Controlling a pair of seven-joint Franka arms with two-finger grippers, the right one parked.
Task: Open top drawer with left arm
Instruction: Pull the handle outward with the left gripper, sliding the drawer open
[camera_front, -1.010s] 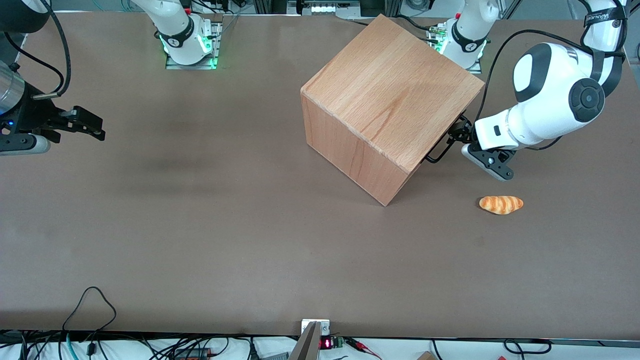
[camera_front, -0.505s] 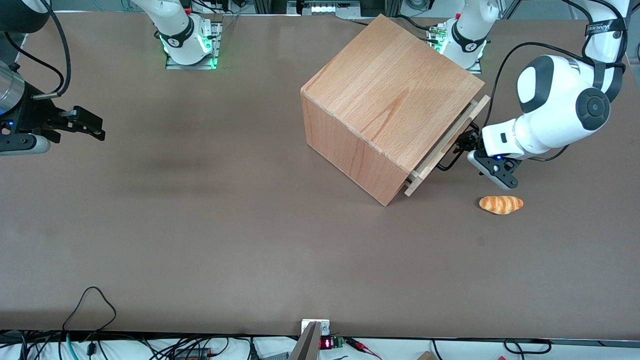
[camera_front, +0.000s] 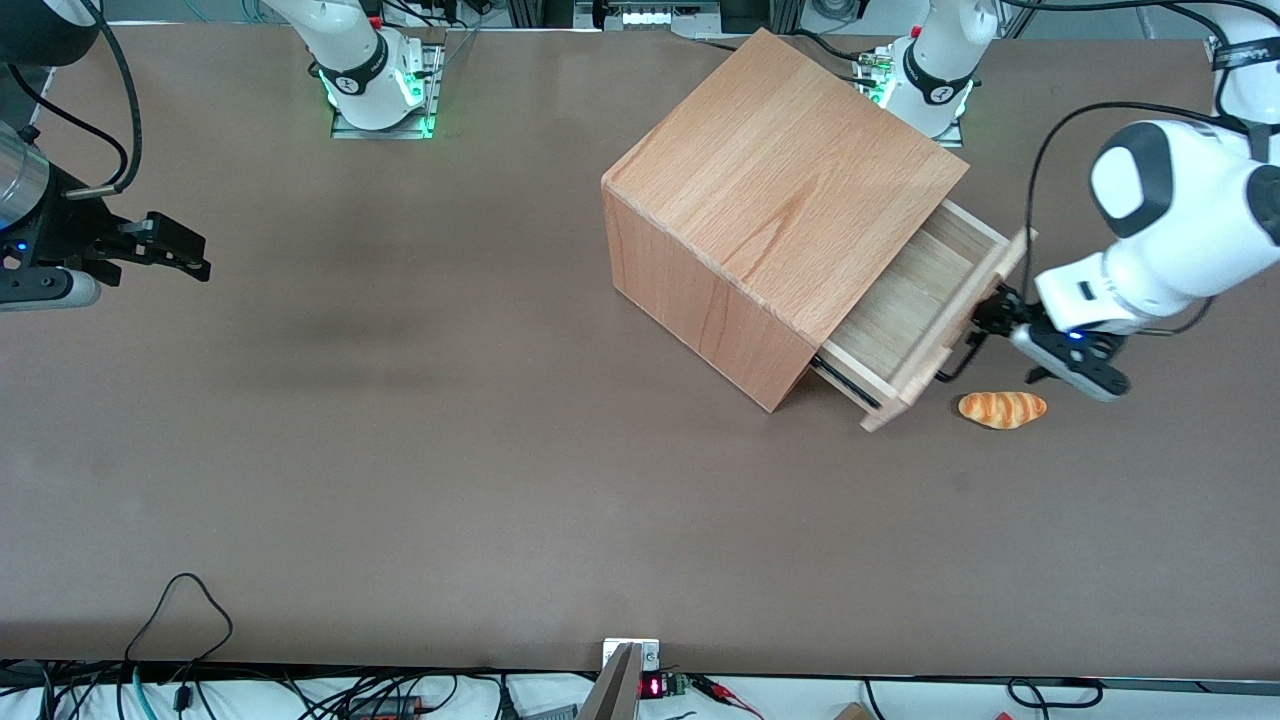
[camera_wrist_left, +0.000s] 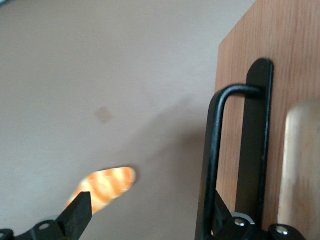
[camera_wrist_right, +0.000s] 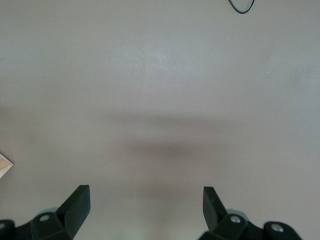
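Observation:
The top drawer (camera_front: 905, 315) of the wooden cube casing (camera_front: 780, 190) stands pulled partway out, its light wood floor showing. Its flat front panel (camera_wrist_left: 272, 40) carries the thin black wire handle (camera_front: 958, 358), which also shows in the left wrist view (camera_wrist_left: 214, 150). The left arm (camera_front: 1170, 225) reaches in from the working arm's end of the table. Its black gripper (camera_front: 990, 318) is at the handle, in front of the drawer. In the left wrist view the gripper (camera_wrist_left: 150, 220) is open, with the handle wire lying against one finger (camera_wrist_left: 222, 220); the other finger (camera_wrist_left: 79, 212) hangs free over the table.
A small orange bread roll (camera_front: 1002, 408) lies on the brown table (camera_front: 400, 450), just nearer the front camera than the gripper and close to the drawer's front corner. It also shows in the left wrist view (camera_wrist_left: 107, 185).
The drawer has slid out of the casing, from shut to well open. The gripper and left arm have moved with the handle away from the casing, toward the working arm's end.

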